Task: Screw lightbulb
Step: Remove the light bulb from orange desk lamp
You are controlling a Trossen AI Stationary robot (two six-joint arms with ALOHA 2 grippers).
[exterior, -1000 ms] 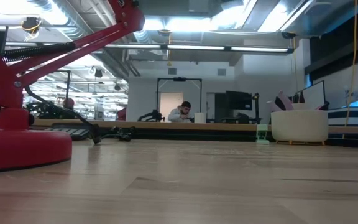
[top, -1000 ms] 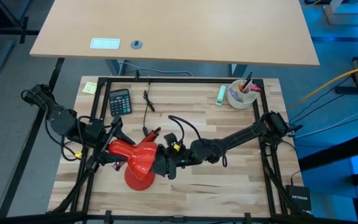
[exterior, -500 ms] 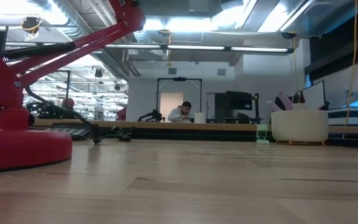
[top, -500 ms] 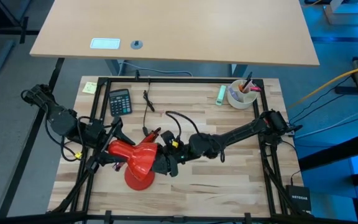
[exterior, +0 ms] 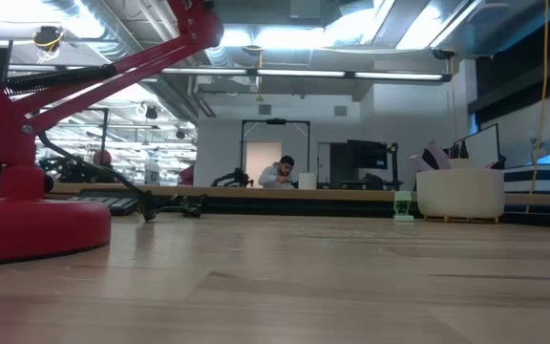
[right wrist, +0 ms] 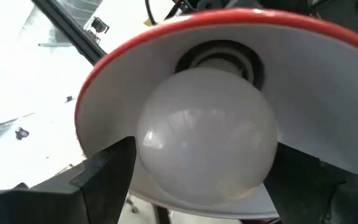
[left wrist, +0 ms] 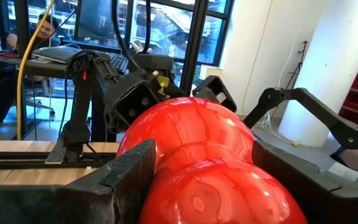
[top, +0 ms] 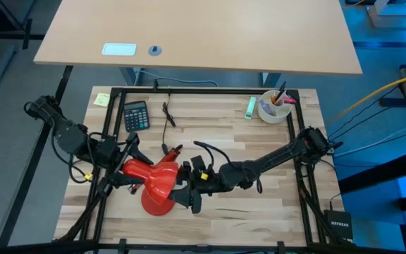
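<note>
Left gripper: you have its fingers clamped on either side of the red lamp shade, pinching it at the left of the table
Right gripper: you have it pushed up to the open mouth of the shade, its fingers closed around the lightbulb
Lightbulb: it sits inside the shade, its base at the socket; you cannot tell how far it is threaded in
Lamp base: the round red foot stands flat on the wood, below the shade in your overhead view
Far edge: calculator at the left, white cup of pens at the right, well apart from both arms
</note>
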